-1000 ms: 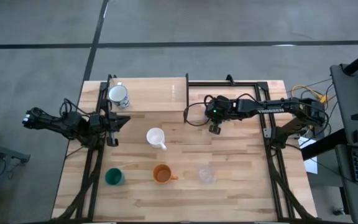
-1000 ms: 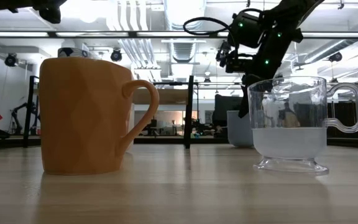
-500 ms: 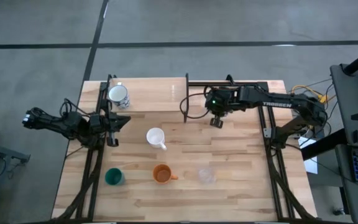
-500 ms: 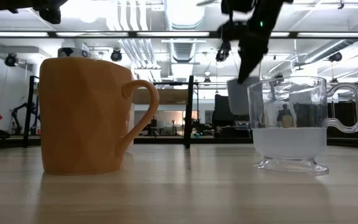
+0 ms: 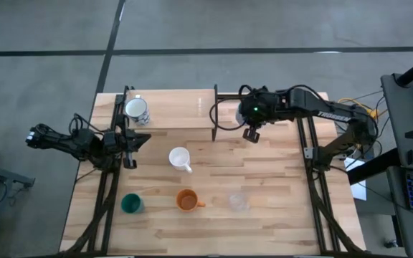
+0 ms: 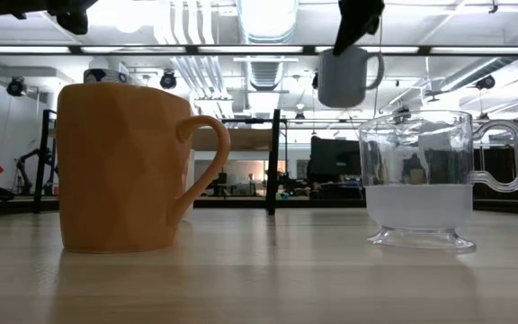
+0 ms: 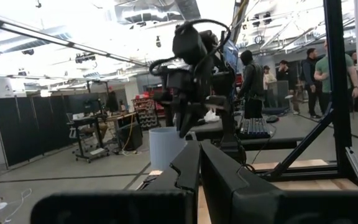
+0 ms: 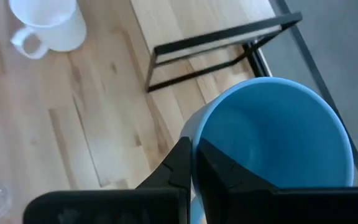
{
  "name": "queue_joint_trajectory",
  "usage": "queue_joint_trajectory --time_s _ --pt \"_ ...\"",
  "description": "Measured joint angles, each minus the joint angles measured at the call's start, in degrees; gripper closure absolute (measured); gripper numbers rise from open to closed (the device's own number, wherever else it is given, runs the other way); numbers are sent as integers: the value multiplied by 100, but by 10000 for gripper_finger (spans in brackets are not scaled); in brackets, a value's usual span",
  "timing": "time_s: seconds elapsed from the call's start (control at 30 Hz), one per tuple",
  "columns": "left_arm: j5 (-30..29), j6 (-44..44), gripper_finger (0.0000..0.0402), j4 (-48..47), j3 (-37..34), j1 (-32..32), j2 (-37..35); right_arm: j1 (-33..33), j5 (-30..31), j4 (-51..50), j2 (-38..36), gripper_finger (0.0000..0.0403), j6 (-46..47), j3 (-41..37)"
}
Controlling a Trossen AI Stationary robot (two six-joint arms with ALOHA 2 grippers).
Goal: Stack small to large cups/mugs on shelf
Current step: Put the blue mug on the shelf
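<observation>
Lifted off the bench, the light blue cup (image 8: pixel 272 149) hung pinched in the right claw (image 5: pixel 252 133) near the shelf (image 5: pixel 181 107); only the white mug with the blue pattern stood there.

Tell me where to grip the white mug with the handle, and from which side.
Pinch the white mug's rim from straight above, on the side away from its handle. It stands upright with its mouth open, and the handle points toward the orange mug, so the far wall is free.
</observation>
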Motion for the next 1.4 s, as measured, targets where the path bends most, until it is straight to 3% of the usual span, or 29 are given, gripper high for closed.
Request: queue_joint_trajectory --time_s 0.6,0.8,1.1,1.4 --pt "0 1 402 -3 0 0 6 165 -247 120 156 394 213 689" --pt "0 1 402 -3 0 0 5 177 -503 17 707 394 73 1220" --pt "0 0 402 -65 0 -2 -2 187 -619 -346 1744 394 -565 2714" --pt "-2 0 402 -79 0 -1 -2 187 -682 -351 2314 394 -1034 3415"
